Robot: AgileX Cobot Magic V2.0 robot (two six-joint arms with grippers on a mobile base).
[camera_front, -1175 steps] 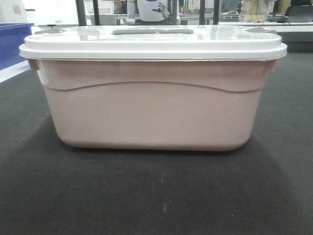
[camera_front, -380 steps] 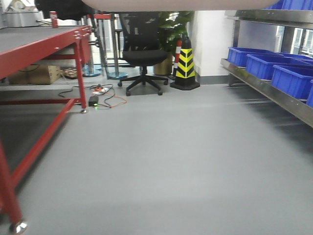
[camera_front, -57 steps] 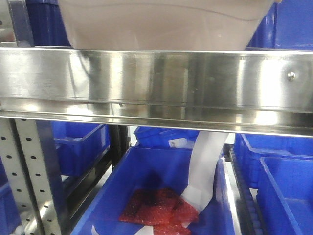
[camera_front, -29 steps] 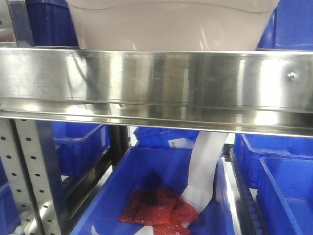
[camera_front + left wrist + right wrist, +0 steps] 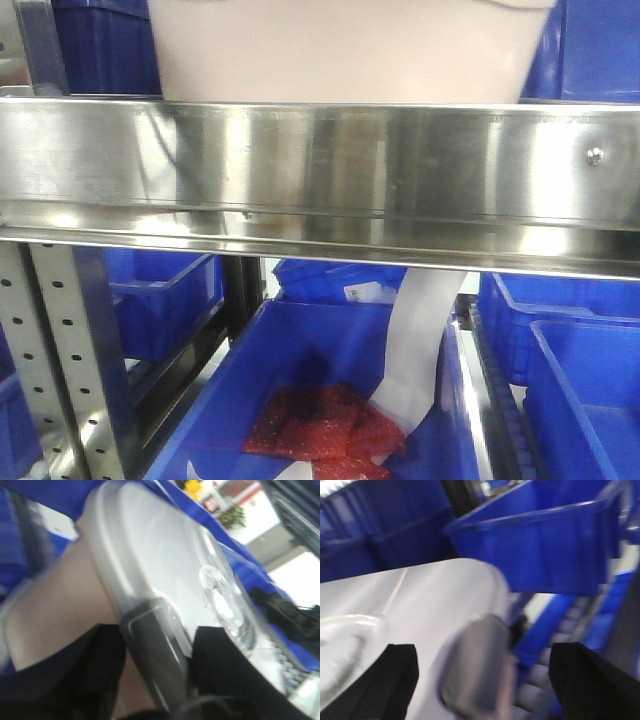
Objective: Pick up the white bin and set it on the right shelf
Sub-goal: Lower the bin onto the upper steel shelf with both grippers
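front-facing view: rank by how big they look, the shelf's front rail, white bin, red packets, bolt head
1. front rail, spanning the whole frame
2. white bin, though only its lower part shows, so its full size is unsure
3. red packets
4. bolt head

The front camera faces the right shelf point(image 5: 320, 170) level and close, its rail filling the frame. Both wrist cameras look from very near across the lid of the white bin point(image 5: 165, 570), at opposite ends; all three views share it

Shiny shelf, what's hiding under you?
Under the shelf sits a blue bin holding red packets and a white strip. The strip's top is hidden behind the shelf.
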